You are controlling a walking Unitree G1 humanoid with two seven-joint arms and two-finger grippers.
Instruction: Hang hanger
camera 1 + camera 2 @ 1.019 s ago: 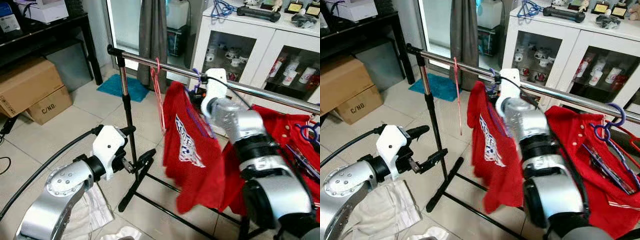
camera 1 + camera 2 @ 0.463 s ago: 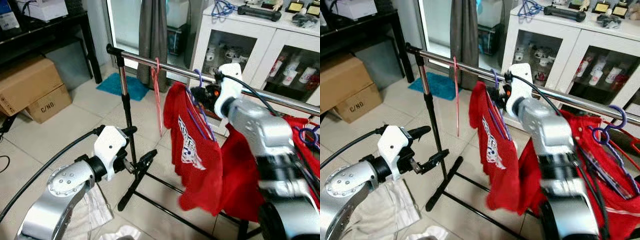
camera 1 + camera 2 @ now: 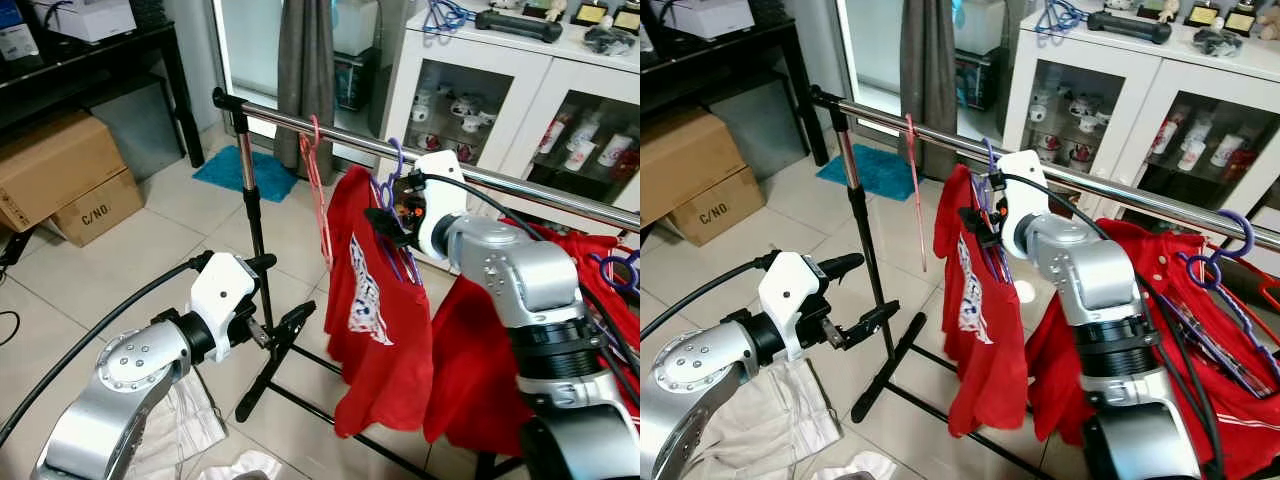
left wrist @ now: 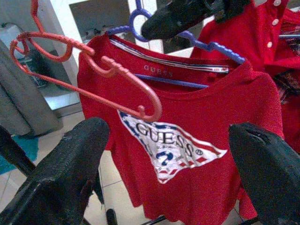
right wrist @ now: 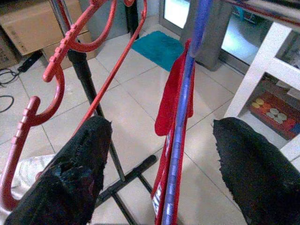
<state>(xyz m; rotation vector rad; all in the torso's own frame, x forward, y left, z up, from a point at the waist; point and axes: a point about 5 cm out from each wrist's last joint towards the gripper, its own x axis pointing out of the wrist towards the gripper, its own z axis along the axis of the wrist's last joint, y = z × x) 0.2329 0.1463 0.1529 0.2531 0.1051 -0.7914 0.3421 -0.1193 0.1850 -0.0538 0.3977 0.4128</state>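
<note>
A metal clothes rail (image 3: pixel 300 122) crosses the view on a black stand. A red T-shirt (image 3: pixel 378 300) with a printed logo hangs from it on a purple hanger (image 3: pixel 395 160), whose hook is over the rail. My right gripper (image 3: pixel 383 215) is just below the rail at the shirt's collar. It is open, with the hanger's purple bar (image 5: pixel 180 140) running between its spread fingers (image 5: pixel 70 173). An empty red hanger (image 3: pixel 315 180) hangs to the left of the shirt. My left gripper (image 3: pixel 285 292) is lower down by the stand's post, open and holding nothing.
More red garments (image 3: pixel 590 290) on purple hangers drape at the right of the rail. A white glass-door cabinet (image 3: pixel 500 90) stands behind. Cardboard boxes (image 3: pixel 60 180) and a black table lie to the left, with a teal mat (image 3: pixel 245 172) and a pale cloth (image 3: pixel 190 420) on the tiles.
My right gripper has stayed at about the same height and shifted left. The red shirt has swung left and now hangs straighter. The left arm has barely moved.
</note>
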